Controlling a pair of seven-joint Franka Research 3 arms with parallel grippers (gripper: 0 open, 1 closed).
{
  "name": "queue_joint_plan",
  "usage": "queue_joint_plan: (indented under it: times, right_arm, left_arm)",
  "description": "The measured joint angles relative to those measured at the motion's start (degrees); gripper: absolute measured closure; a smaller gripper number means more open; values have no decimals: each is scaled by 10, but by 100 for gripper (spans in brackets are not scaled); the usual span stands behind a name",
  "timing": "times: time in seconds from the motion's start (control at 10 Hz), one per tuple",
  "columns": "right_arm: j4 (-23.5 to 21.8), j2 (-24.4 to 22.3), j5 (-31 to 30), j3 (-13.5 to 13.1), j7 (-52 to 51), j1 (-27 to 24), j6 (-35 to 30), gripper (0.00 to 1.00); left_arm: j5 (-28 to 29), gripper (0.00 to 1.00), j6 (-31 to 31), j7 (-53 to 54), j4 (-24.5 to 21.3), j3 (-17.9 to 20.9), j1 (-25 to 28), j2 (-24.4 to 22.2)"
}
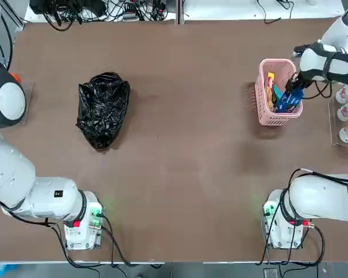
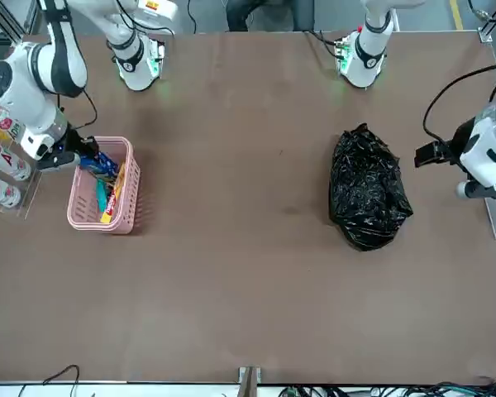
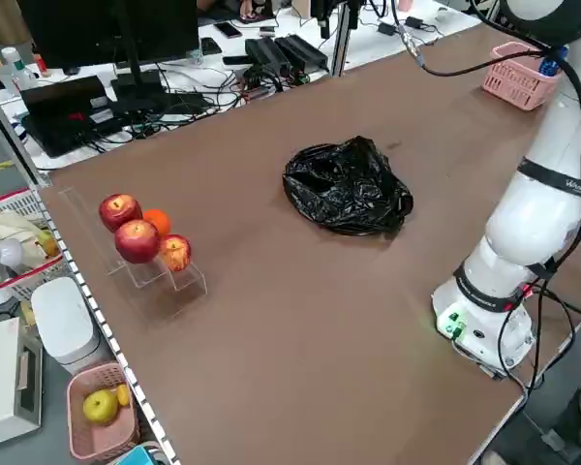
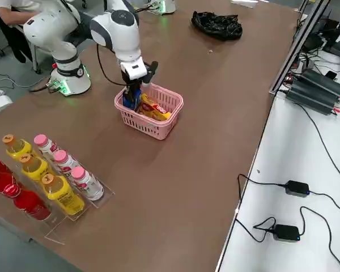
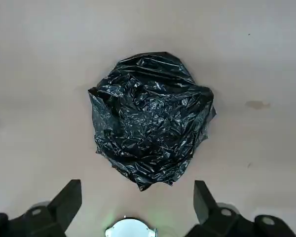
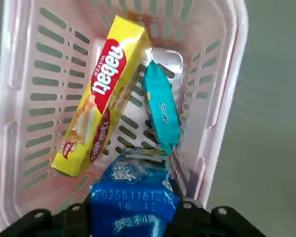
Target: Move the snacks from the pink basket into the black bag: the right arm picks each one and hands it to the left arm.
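From overhead, you are seeing the right gripper (image 1: pixel 294 87) working at the near-right corner of the small pink slotted plastic basket (image 1: pixel 262 92), pinching the blue snack packet (image 1: pixel 287 99), while the wrinkled glossy black plastic bag (image 1: pixel 102 108) is lying well apart on the left side of the table. Across the table, the front camera is showing you the left gripper (image 2: pixel 426 154) hanging just beside the black bag, not touching it. Through the left wrist camera, its fingers (image 5: pixel 66 202) are standing spread wide and empty above the bag. Through the right wrist camera, the right fingers are pressing on the blue packet's sides, with the yellow box-shaped snack with red print (image 6: pixel 102 118) and the slim teal packet (image 6: pixel 162 112) lying in the basket beneath. You are in the first pick, I judge; next the packet needs lifting clear of the rim and carrying toward the left arm. The yellow snack is reading "Nabati"; the blue one is showing "20250118" plus Chinese characters I cannot read.
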Motion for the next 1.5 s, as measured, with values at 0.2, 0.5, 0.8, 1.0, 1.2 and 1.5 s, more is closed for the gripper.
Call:
queue_joint_plan:
  times: [0.2, 0.5, 0.8, 1.0, 1.2, 1.5]
  right_arm:
    - [42, -1, 0, 0, -1, 0, -57, 45]
    - [110, -2, 0, 2, -2, 1, -142, 46]
    - [177, -2, 0, 4, 0, 13, -215, 47]
    - [206, 3, 15, 4, 4, 19, -241, 47]
    - [215, 10, 64, 4, 8, 25, -256, 47]
    - [242, 21, 138, 6, 26, 37, -288, 47]
  left_arm:
    - [3, 0, 9, 2, 1, 0, 2, -1]
    - [12, 0, 36, 19, 3, -1, 2, -1]
    - [22, 0, 62, 28, 3, -3, 2, -2]
    - [22, 0, 64, 28, 3, -3, 2, -2]
    - [22, 0, 64, 25, 3, -4, 2, -2]
    - [21, 0, 64, 15, 3, -5, 1, -2]
